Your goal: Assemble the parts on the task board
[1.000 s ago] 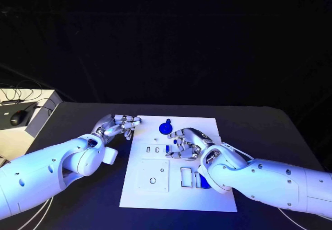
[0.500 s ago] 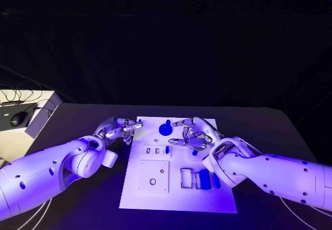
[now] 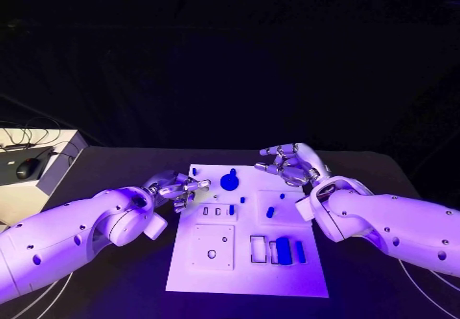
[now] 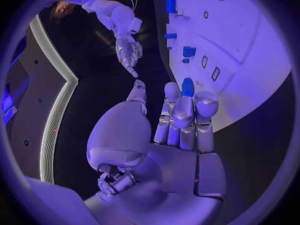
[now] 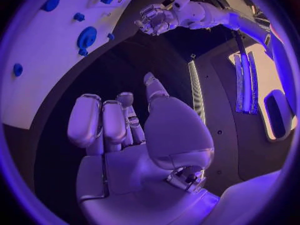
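Two robot hands are hovering at the task board (image 3: 246, 266), which is lying flat mid-tabletop (image 3: 115, 156). Left robot hand (image 3: 175, 189) is hanging at the board's left edge, fingers loosely spread, gripping nothing. Blue parts are sitting across the board (a round part (image 3: 229, 179) near its far edge, a rectangular block (image 3: 283, 250) nearer). Right robot hand (image 3: 288, 163) is floating over the far right corner, fingers curled apart, empty.

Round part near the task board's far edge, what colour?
Blue: the round part is dark blue against the white task board, clearest in the head view.
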Controlling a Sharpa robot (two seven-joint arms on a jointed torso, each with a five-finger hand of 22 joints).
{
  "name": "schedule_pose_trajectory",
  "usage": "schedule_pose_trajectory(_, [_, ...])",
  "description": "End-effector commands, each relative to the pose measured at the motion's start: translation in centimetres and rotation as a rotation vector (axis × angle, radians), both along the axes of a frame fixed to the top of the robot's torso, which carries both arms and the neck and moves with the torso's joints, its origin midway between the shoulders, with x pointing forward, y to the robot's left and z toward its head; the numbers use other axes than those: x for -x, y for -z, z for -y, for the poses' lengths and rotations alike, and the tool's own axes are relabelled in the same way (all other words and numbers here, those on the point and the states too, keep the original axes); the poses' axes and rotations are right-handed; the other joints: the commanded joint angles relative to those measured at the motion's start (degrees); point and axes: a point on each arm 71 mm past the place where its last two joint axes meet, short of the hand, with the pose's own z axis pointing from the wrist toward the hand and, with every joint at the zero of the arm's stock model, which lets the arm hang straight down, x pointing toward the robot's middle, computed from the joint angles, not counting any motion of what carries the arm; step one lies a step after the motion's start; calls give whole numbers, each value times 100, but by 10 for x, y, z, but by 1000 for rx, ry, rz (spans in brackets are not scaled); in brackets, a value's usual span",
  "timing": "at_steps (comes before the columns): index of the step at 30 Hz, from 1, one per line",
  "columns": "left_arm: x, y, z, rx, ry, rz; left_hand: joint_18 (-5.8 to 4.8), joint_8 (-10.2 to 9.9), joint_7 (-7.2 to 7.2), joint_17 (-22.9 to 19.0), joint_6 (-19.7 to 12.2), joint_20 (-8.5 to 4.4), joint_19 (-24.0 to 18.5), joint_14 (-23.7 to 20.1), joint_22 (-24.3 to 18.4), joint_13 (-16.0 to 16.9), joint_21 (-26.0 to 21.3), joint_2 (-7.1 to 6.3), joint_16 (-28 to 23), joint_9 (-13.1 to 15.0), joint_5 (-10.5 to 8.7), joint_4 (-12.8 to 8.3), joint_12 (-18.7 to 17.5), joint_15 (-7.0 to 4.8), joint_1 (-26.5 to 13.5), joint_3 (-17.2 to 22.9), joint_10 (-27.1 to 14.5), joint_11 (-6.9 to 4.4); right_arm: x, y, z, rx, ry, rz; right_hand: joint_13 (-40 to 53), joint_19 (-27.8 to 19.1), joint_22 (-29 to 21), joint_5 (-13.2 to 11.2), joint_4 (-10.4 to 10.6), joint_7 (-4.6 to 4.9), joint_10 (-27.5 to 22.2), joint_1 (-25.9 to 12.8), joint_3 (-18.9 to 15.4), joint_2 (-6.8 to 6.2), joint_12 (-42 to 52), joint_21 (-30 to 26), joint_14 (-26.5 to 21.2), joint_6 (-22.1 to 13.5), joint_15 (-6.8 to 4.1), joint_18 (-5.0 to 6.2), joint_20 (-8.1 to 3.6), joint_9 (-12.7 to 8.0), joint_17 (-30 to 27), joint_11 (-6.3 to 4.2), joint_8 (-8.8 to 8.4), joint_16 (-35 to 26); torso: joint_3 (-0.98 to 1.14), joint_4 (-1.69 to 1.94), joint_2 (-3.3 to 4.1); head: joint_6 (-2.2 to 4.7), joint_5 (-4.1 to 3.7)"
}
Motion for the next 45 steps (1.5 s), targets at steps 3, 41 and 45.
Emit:
schedule_pose_trajectory(3, [3, 1, 13, -200, 96, -130, -60, 143, -101, 94, 140, -13, 105, 86, 131, 44, 98, 110, 84, 65, 9, 130, -29, -36, -137, -51, 113, -29, -6, -1, 14, -72, 26, -42, 3, 306, 898, 93, -84, 28, 6, -25, -31, 91, -13, -26, 5, 85, -33, 48, -44, 6, -1, -40, 27, -22, 38, -10, -37, -29, 18])
schedule_pose_trajectory(41, [-48, -25, 94, -599, 233, -296, -220, 2905, -507, 308, -1104, -215, 324, 194, 674, 559, 182, -857, 160, 3858, 9, 843, -7, -239, -856, 1966, 127, -270, -51, 6, 96, -218, 137, -100, -3368, -702, -2089, 366, -616, 204, -802, 338, -112, 239, -1466, -5891, -1316, -577, 185, 187, 154, -2, -2537, 173, 494, -2773, 173, -36, -313, -264, 14])
schedule_pose_trajectory(45, [-49, -26, 97, -629, 243, -281, -222, 2839, -495, 304, -1108, -213, 332, 193, 707, 573, 179, -843, 167, 3928, 11, 851, -7, -228, -844, 1953, 118, -261, -53, 4, 99, -221, 147, -98, -3539, -701, -2136, 397, -627, 206, -812, 337, -105, 245, -1381, -5870, -1327, -593, 183, 188, 155, -3, -2592, 171, 515, -2752, 175, -32, -308, -287, 0])
